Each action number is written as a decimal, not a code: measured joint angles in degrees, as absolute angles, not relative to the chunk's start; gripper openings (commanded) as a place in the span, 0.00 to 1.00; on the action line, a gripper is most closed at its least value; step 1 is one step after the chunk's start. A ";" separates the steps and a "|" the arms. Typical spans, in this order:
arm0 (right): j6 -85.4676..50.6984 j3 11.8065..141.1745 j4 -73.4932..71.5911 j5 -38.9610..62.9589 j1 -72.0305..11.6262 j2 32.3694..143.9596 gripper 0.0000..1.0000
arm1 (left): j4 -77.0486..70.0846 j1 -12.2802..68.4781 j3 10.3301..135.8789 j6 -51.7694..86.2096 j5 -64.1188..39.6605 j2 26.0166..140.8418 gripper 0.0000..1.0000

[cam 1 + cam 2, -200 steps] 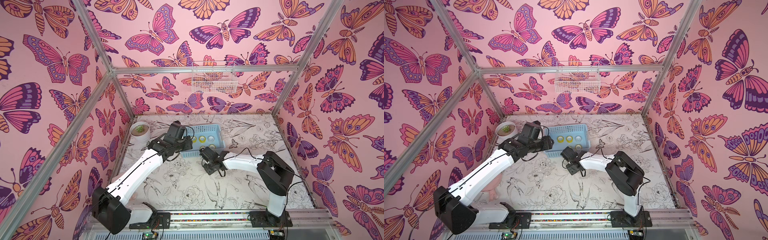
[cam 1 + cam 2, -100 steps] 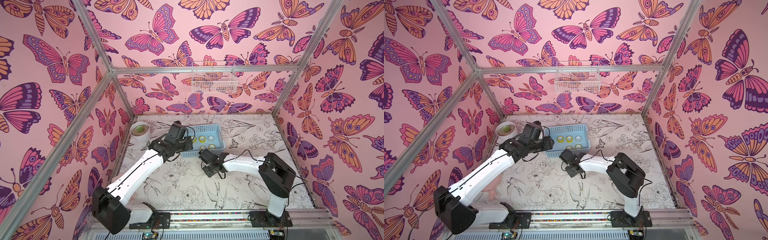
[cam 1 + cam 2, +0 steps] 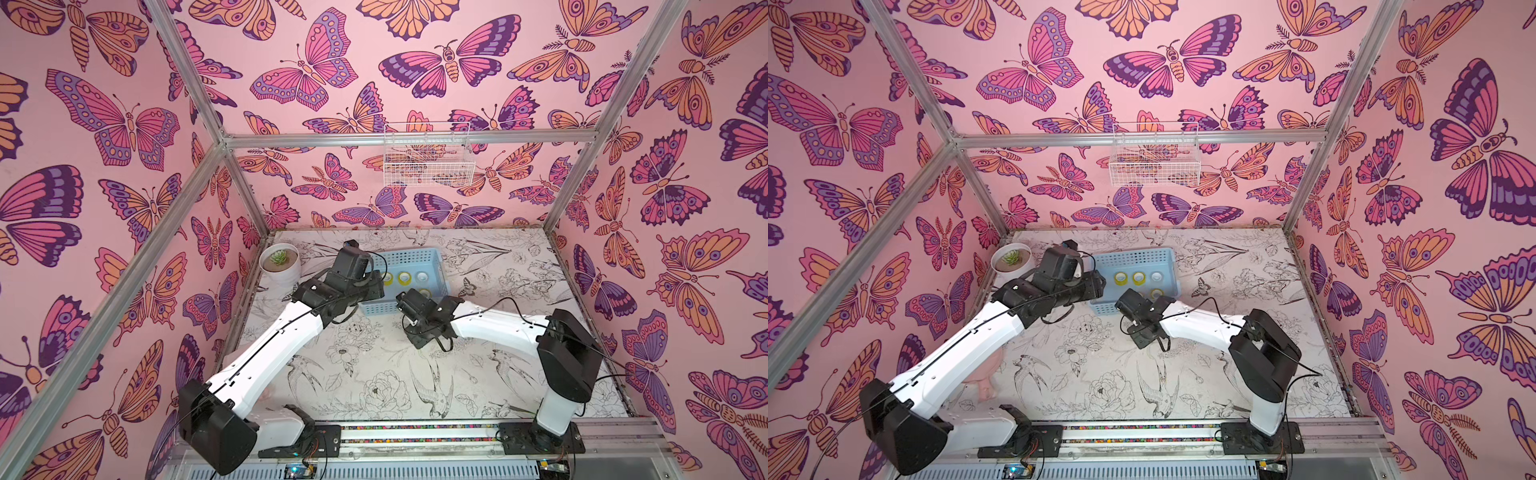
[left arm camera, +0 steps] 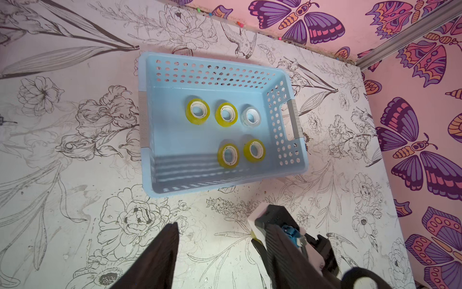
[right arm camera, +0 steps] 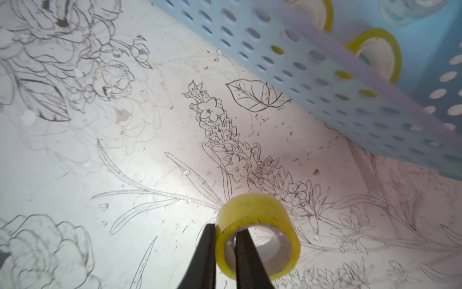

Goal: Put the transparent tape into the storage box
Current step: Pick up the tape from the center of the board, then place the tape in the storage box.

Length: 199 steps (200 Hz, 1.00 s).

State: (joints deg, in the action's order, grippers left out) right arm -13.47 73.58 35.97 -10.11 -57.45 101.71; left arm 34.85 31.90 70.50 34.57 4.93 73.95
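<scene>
Table [image 3: 374, 374] with a flower-print top fills the lower middle of both top views. Left arm [image 3: 282, 345] runs from lower left up to centre, right arm [image 3: 490, 328] from lower right to centre. Wire basket [image 3: 428, 166] hangs on the back wall, upper middle. Blue basket [image 3: 409, 257] is at frame centre, white pot [image 3: 280, 266] to its left. Five tape rolls [image 4: 226, 113] lie flat on the basket floor: three in a row, two below, whitish roll [image 4: 250, 116] at the row's right end. Sixth roll [image 5: 257, 235], yellow, is outside, near the basket's wall, lower centre of the right wrist view. Right claw [image 5: 225, 229] is clamped on its wall, one finger in the core, one outside. Left claw [image 4: 222, 225] has its fingers spread and holds nothing, bottom of the left wrist view.
</scene>
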 measured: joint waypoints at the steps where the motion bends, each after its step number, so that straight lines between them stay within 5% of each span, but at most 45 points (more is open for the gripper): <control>1: -13.47 73.71 36.10 -10.11 -57.47 101.67 0.00 | 34.87 31.90 70.50 34.52 4.97 73.91 0.67; 85: -12.29 95.20 50.11 -10.31 -57.76 99.59 0.00 | 35.05 31.90 69.54 32.47 7.77 70.30 0.82; 123: -11.77 104.68 52.18 -8.05 -55.75 105.89 0.00 | 36.05 31.90 67.88 32.10 9.37 69.04 1.00; 199: -9.74 122.93 57.06 -1.78 -51.13 124.40 0.00 | 38.28 31.51 66.52 32.42 12.97 64.14 1.00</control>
